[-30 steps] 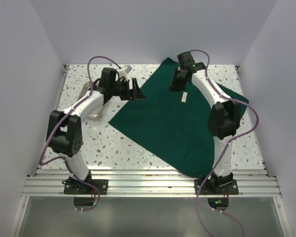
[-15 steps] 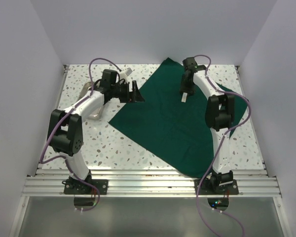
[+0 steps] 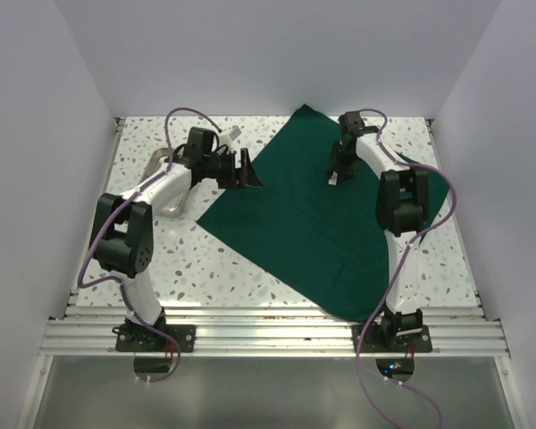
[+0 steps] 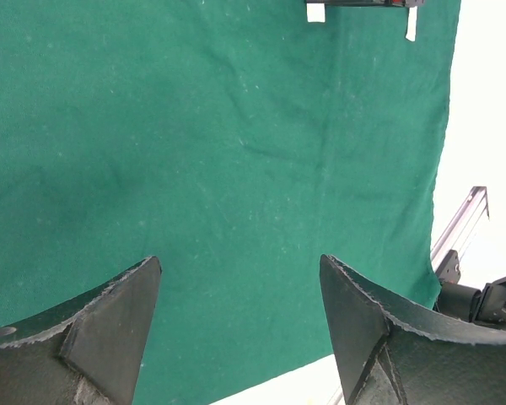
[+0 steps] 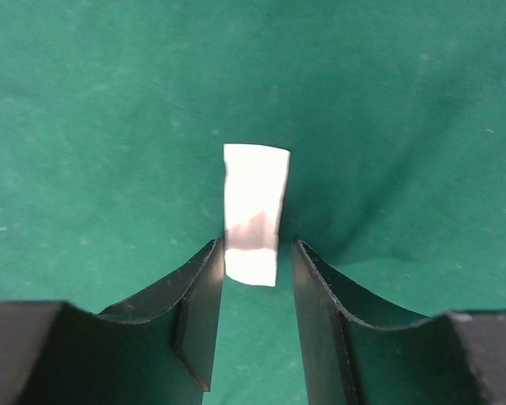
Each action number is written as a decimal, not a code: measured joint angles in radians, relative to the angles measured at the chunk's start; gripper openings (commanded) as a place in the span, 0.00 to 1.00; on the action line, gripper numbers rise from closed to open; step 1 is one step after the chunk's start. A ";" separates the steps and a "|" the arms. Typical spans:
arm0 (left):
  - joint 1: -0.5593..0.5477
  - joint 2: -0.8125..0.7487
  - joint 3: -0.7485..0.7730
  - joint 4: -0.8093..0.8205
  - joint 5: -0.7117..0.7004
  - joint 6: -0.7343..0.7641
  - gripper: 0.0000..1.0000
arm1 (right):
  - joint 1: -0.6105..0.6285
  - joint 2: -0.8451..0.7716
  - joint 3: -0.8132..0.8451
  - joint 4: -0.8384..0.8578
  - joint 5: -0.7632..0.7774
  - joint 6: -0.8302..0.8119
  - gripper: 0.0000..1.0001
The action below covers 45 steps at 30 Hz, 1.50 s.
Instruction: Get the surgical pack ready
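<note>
The surgical pack [image 3: 317,219] is a dark green drape lying flat as a wide sheet across the table's middle and right. It fills the left wrist view [image 4: 236,135] and the right wrist view [image 5: 110,101]. A small white gauze strip [image 3: 335,179] [image 5: 255,211] lies on the drape's far part. My right gripper [image 3: 339,168] [image 5: 257,246] stands over it, open, the strip's near end between the fingertips with a gap on one side. My left gripper [image 3: 248,168] [image 4: 240,261] hangs open and empty above the drape's left edge.
A shiny metal tray [image 3: 161,174] sits at the far left, partly under the left arm. White walls close in the table at the back and on both sides. The drape's right corner lies under the right arm.
The right gripper has swung right to sit over the white strip, and its jaws have spread apart. The left gripper has hardly moved.
</note>
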 measured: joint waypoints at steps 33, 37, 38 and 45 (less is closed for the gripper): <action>0.032 0.000 -0.019 0.060 0.114 -0.029 0.82 | -0.033 -0.040 -0.039 0.039 -0.220 0.109 0.00; 0.032 0.000 -0.045 0.131 0.183 -0.080 0.83 | -0.025 -0.162 -0.142 0.099 -0.424 0.145 0.00; 0.032 0.000 -0.053 0.158 0.204 -0.098 0.83 | -0.018 -0.196 -0.174 0.126 -0.475 0.157 0.00; 0.031 0.000 -0.155 0.395 0.328 -0.256 0.84 | 0.080 -0.351 -0.336 0.368 -0.782 0.261 0.00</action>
